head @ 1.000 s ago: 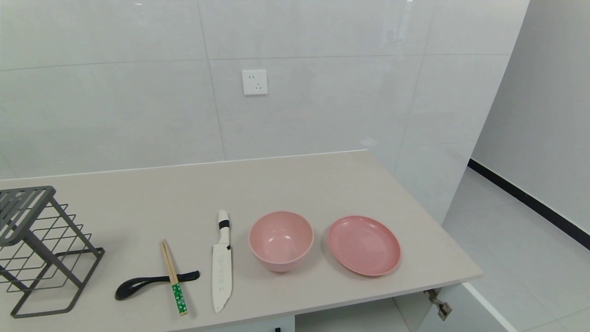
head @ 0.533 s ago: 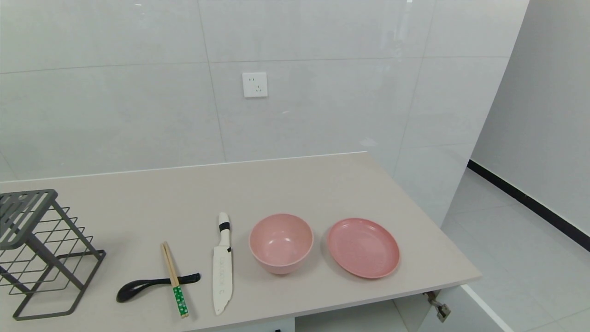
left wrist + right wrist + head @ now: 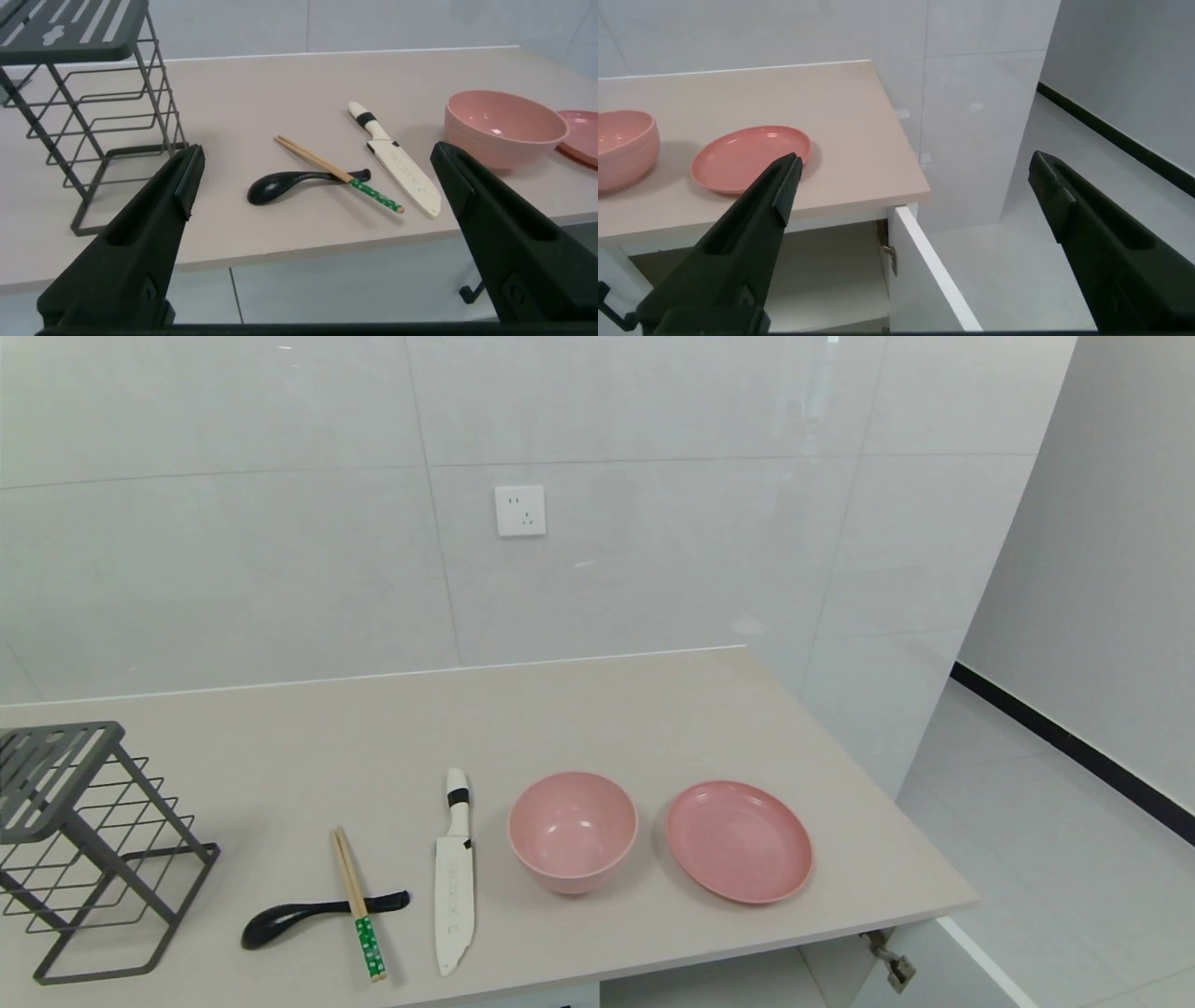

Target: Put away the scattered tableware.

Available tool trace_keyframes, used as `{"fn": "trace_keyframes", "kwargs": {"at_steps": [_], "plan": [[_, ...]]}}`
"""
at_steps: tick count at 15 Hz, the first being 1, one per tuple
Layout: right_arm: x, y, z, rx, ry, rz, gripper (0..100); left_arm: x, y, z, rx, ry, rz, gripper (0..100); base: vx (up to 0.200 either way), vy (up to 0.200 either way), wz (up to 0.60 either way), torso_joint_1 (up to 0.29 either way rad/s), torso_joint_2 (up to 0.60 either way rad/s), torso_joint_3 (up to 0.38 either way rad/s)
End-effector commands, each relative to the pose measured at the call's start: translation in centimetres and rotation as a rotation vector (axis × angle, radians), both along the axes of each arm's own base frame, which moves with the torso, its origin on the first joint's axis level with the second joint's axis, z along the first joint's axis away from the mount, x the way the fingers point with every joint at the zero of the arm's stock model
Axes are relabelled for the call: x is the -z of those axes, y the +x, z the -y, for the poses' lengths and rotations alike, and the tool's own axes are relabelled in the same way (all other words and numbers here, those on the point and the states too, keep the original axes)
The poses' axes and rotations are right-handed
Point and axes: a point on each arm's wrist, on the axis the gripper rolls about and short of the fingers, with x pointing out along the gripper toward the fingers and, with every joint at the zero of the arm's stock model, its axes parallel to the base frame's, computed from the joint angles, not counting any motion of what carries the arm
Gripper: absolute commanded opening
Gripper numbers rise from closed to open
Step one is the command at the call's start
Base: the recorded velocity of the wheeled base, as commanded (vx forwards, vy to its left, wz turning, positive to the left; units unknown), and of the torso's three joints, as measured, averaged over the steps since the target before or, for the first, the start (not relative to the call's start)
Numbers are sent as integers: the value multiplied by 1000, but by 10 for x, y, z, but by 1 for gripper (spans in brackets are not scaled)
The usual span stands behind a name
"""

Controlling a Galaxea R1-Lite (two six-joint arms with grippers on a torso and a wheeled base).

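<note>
Pink, smooth and matte, the round bowl (image 3: 572,831) stands upright on the pale beige tabletop (image 3: 560,709) near its front edge, and we place everything else by it. Just to the bowl's right, across a narrow gap, lies a shallow round plate (image 3: 738,840) of the same pink material.

Just to the bowl's left lies a knife (image 3: 455,877) with a white blade and a white handle ringed by a black band. Farther left, beyond the knife, lies a pair of thin wooden chopsticks (image 3: 358,903) with green patterned ends, resting across the handle of a glossy black spoon (image 3: 313,913). Well to the bowl's left stands a dark grey wire rack (image 3: 84,845) with a slatted top and open grid sides. Behind the bowl rises a glossy white tiled wall (image 3: 233,569) with a white socket (image 3: 520,511). Below the tabletop, to the bowl's right, a white cabinet door (image 3: 924,271) stands open on a metal hinge (image 3: 887,959).

The knife's long axis runs from wall to front edge, handle toward the wall. The chopsticks run nearly parallel to it, green ends toward the front edge. The spoon lies crosswise, handle end toward the bowl, scoop away from it.

Our left hand (image 3: 315,149) hangs in front of the tabletop, left of the bowl, its two dark fingers spread wide and holding nothing. Our right hand (image 3: 913,161) hangs to the bowl's right, equally wide open and empty.
</note>
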Motion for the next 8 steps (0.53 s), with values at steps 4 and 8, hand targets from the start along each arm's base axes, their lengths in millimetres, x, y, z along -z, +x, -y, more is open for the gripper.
{"fn": "trace_keyframes", "kwargs": {"at_steps": [4, 8], "plan": [[0, 0, 0, -2, 0, -1, 100, 0, 0, 0, -1, 0, -2, 100, 0, 0, 0, 0, 0, 0], [0, 0, 0, -8, -2, 0, 100, 0, 0, 0, 1, 7, 0, 100, 0, 0, 0, 0, 0, 0]]}}
